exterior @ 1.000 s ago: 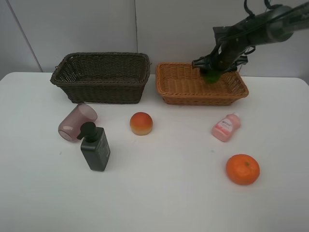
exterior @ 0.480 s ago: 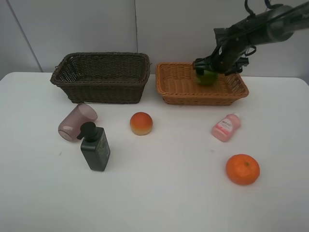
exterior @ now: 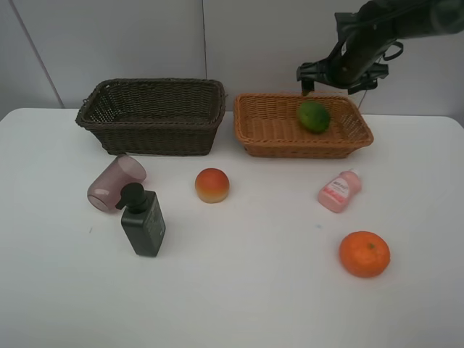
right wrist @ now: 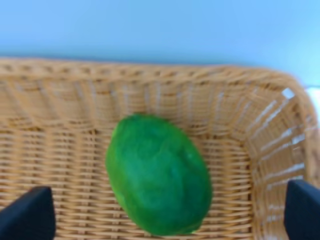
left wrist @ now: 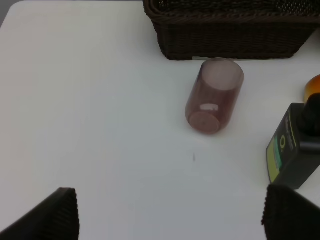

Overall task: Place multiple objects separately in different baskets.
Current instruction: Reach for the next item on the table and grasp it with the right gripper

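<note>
- White table (exterior: 239, 304), pale wall behind; dark basket (exterior: 156, 139) left, light basket (exterior: 286, 149) right, side by side at back.
- In light basket, right part: green fruit (exterior: 314, 116).
- R gripper (exterior: 335, 81) above it, jaws wide apart, empty.
- L gripper (left wrist: 177, 215) jaws apart too, over table nr cup (exterior: 116, 181).
- Cup lies on its side, pump bottle (exterior: 143, 221) upright just beside; peach (exterior: 212, 185), pink bottle (exterior: 338, 191), orange (exterior: 364, 254) on table.

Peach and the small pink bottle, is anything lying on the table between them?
Nothing: the exterior high view shows only bare white table between the peach and the small pink bottle.
</note>
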Tool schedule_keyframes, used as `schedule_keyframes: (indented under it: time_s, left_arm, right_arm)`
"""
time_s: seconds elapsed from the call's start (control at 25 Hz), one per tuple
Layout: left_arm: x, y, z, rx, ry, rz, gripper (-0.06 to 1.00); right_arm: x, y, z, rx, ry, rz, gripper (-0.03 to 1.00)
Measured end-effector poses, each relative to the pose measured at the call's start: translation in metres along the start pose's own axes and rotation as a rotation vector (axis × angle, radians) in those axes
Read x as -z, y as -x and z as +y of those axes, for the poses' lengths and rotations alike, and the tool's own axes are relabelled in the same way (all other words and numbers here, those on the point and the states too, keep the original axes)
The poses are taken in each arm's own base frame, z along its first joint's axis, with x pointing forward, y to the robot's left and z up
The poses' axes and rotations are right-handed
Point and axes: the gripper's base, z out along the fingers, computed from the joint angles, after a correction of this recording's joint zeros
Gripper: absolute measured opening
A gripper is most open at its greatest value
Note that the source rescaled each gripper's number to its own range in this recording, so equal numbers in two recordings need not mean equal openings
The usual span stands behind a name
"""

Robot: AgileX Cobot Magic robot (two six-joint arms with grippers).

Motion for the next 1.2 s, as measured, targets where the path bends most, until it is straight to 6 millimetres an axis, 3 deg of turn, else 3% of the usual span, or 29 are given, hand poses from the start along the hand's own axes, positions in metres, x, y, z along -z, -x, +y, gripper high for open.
schedule_keyframes:
  time_s: [0.24, 0.48, 0.72, 0.96, 1.2]
  left_arm:
    - [0.0, 0.0, 0.0, 0.0, 0.0, 0.0, 0.91]
    - [0.0, 0.0, 0.0, 0.0, 0.0, 0.0, 0.91]
    - [0.0, 0.0, 0.0, 0.0, 0.0, 0.0, 0.91]
    - [0.0, 0.0, 0.0, 0.0, 0.0, 0.0, 0.91]
    - [0.0, 0.0, 0.0, 0.0, 0.0, 0.0, 0.91]
  right_arm:
    - [0.047, 0.014, -0.006, 0.06, -0.021, -0.02, 1.0]
    - [0.076, 0.001, 0.003, 0.146, -0.011, 0.064, 1.0]
    - [0.093, -0.032, 0.005, 0.175, 0.005, 0.146, 1.0]
    - [0.119, -0.079, 0.007, 0.215, 0.031, 0.221, 1.0]
    - [0.117, -0.133, 0.002, 0.21, 0.039, 0.404, 1.0]
